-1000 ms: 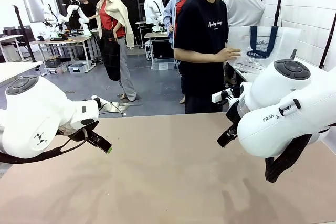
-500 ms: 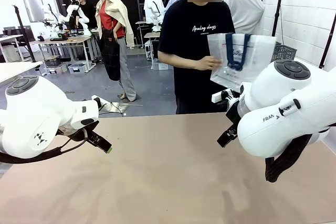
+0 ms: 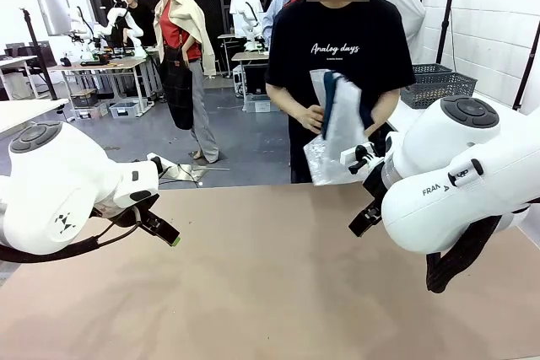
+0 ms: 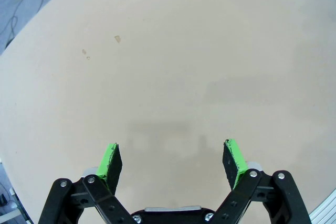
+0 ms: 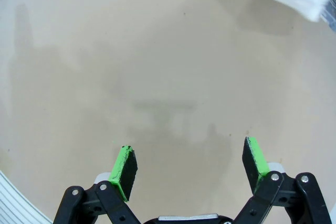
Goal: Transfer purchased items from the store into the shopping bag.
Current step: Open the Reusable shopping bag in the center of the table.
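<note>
Currently off the surface [image 3: 270, 292] altogether: shopping bag [image 3: 342, 137], gathered and half folded in the person's hands [image 3: 311, 115] just beyond the far edge, toward the right half. Hanging limp, navy handles [image 3: 332, 90] bunched near the top, lower part drooping toward that edge. Possibly the same white film at the top right corner of the right wrist view, but too little there to be sure.

Left gripper [image 4: 173, 153] hovering over the left side of the surface, fingers spread wide, pinching nothing. Right gripper [image 5: 189, 156] likewise over the right side, fingers spread, nothing between them.

Likely very light and floppy: thin translucent plastic, crumpling under any push, slick against the green pads, with no stiffness to keep the mouth open unaided. Best taken by a strap handle, or by the rim close to a handle's root, pinching the doubled edge rather than the smooth wall. Probably in need of one side held up, or of the person's help, to stay open for loading. Apt to slide on the smooth surface at a nudge and to collapse readily. Dark mesh basket [image 3: 443, 83] standing behind the person, off to the right.
</note>
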Robot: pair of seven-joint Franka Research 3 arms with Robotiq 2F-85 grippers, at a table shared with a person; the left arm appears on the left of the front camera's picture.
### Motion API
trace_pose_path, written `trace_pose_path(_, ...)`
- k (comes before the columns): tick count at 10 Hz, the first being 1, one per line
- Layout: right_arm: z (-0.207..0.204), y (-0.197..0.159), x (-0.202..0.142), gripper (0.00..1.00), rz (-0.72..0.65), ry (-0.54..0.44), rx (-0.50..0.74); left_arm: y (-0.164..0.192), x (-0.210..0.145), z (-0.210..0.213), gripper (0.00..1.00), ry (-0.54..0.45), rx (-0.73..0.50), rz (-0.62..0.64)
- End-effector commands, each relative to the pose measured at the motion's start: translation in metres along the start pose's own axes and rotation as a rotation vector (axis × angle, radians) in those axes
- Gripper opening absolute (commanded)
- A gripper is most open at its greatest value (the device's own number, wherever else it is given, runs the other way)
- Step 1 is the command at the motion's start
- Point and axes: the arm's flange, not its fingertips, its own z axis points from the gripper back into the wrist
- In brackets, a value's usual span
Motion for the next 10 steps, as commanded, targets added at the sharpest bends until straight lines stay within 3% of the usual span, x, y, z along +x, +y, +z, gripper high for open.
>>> trace_pose_path(1,0.0,-0.0001,0.0,1.0,0.0,0.0,0.0,0.0016,-0.0006,0.0001,1.0,0.0,0.0,0.004)
trace_pose_path(10,0.0,-0.0001,0.0,1.0,0.0,0.0,0.0,0.0016,-0.0006,0.0001,1.0,0.0,0.0,0.004)
